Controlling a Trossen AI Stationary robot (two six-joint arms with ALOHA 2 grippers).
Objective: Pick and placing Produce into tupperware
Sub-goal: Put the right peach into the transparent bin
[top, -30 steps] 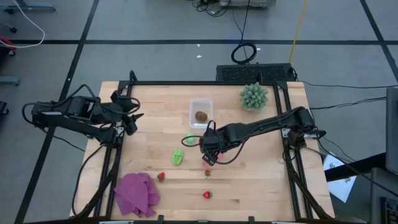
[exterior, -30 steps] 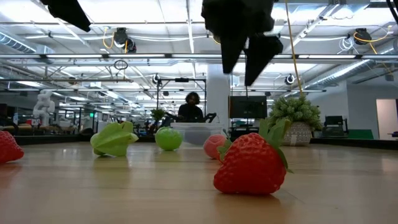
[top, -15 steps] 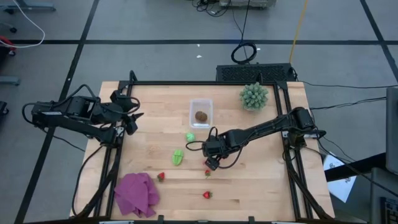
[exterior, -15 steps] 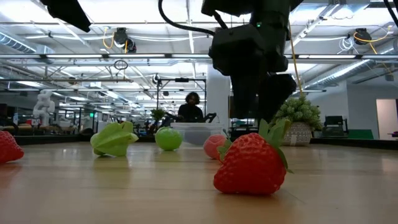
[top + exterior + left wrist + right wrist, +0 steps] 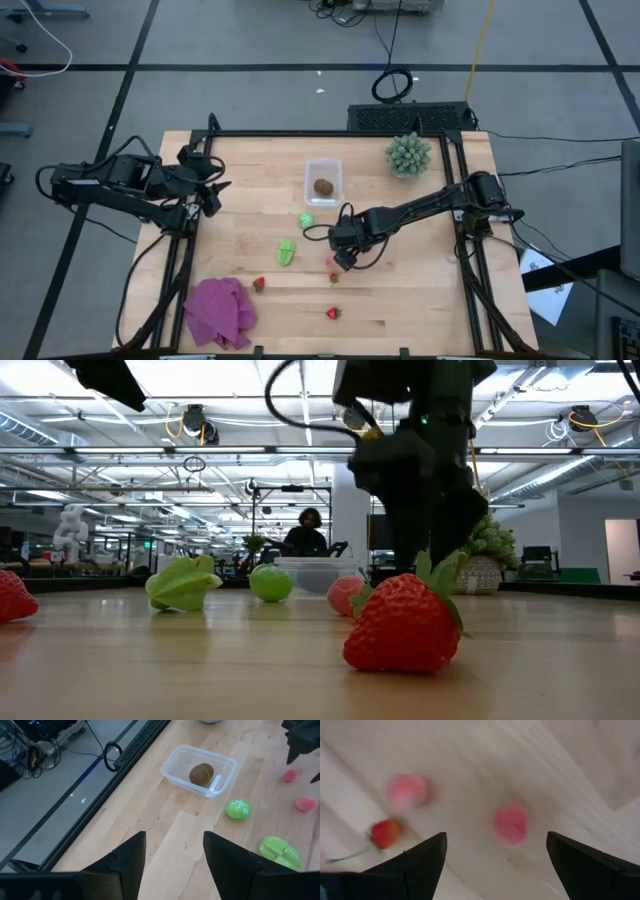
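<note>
The clear tupperware [image 5: 323,170] stands at the table's far middle with the brown kiwi [image 5: 201,773] in it. A round green piece [image 5: 306,220] and a ridged green piece [image 5: 286,252] rest on the wood. My right gripper [image 5: 496,837] points down, open, low over a pink piece [image 5: 510,824], one finger on either side, touching nothing. A second pink piece [image 5: 406,790] and a strawberry [image 5: 385,832] lie close by. More strawberries [image 5: 258,284] [image 5: 332,313] lie nearer the front edge. My left gripper [image 5: 175,837] waits open, raised at the table's left edge.
A crumpled purple cloth [image 5: 220,312] lies at the near left corner. A spiky pale-green plant [image 5: 409,155] stands at the far right. In the low view a big strawberry [image 5: 400,625] sits in front of my right gripper [image 5: 420,530].
My right gripper has come down toward the table and a little toward its near edge, ending low over the pink piece. Its fingers have stayed open. The produce has not moved.
</note>
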